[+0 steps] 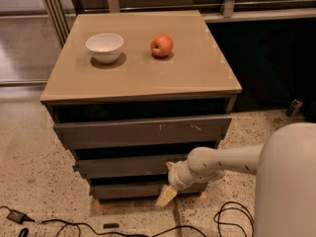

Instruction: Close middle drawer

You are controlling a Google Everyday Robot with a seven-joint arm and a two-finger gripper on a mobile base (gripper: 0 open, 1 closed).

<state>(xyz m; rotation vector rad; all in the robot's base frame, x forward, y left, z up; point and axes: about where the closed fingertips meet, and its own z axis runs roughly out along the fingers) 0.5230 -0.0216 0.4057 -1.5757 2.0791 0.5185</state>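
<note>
Middle drawer (pixel 123 166): plain grey-brown front, between the scratched top drawer (pixel 143 131) and narrower bottom drawer (pixel 128 189). Gripper (pixel 168 181) sits at its right end, pale fingers spread, holding nothing. Round white bowl (pixel 104 46) and apple (pixel 161 45) sit on the smooth cabinet top (pixel 143 78).

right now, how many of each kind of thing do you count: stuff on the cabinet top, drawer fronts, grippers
white bowl: 1
red apple: 1
drawer fronts: 3, scratched top drawer, middle drawer, bottom drawer
gripper: 1, by the middle drawer's right end
total: 6
</note>
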